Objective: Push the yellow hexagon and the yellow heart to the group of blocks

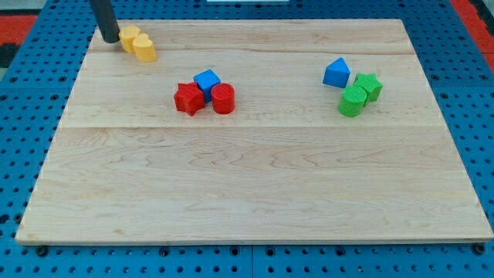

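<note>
Two yellow blocks lie touching at the view's top left: one [129,35] nearer the rod and one [144,49] just below and right of it. Which is the hexagon and which the heart I cannot make out. My tip [111,39] stands just left of the upper yellow block, touching it or nearly so. A group sits left of the board's middle: a red star-like block [187,99], a blue cube [207,81] and a red cylinder [223,99], all touching.
A second cluster is at the view's upper right: a blue block [336,72], a green star-like block [369,86] and a green cylinder [353,101]. The wooden board [255,185] lies on a blue pegboard surface; its top-left edge is close to the yellow blocks.
</note>
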Robot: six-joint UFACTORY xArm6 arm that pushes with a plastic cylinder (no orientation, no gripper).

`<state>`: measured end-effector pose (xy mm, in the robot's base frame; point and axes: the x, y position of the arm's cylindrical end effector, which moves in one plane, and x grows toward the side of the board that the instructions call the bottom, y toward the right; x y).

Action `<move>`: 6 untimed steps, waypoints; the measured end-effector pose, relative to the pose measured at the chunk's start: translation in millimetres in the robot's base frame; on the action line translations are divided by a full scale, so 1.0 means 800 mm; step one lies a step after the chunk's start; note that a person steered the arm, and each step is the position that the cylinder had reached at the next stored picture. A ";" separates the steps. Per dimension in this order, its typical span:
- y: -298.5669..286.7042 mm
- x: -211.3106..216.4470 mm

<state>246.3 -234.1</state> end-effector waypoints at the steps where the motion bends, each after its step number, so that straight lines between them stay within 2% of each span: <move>1: 0.000 -0.006; 2: 0.000 -0.041; 3: 0.042 0.010; 4: 0.091 0.085; 5: 0.110 0.113; 6: 0.115 0.118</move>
